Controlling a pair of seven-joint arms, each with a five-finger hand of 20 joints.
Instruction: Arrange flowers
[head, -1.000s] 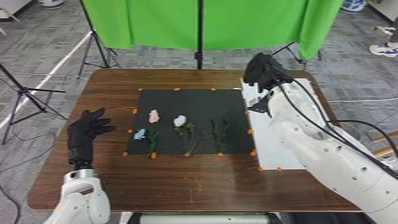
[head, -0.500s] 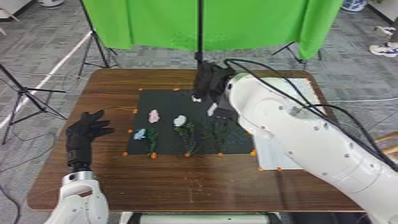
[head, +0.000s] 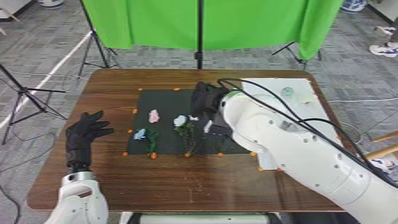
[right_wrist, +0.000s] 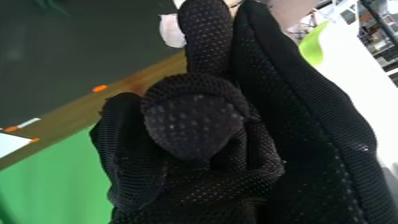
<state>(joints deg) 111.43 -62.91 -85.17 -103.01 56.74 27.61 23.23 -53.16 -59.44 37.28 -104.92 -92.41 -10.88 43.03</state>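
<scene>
In the head view my right hand (head: 206, 102) is over the right part of the black mat (head: 164, 100), with a white flower head (head: 194, 118) close beside it. The right wrist view has my right hand (right_wrist: 194, 122) with two long fingers straight, and a white petal-like piece (right_wrist: 171, 31) next to one fingertip. On the mat lie a pink flower (head: 154, 116), a white flower (head: 180, 120), a blue flower (head: 139, 134) and green stems (head: 152, 141). My left hand (head: 87, 131) stays open left of the mat.
A white board (head: 306, 107) lies right of the mat, partly under my right arm, with a pale green piece (head: 287, 92) on it. Orange markers (head: 154, 155) line the mat. A green curtain (head: 258, 25) and stands are behind the brown table (head: 178, 185).
My right hand has moved left from over the white board to the mat, then slightly toward the near side. The pale green piece on the board is now uncovered. The left hand has barely moved.
</scene>
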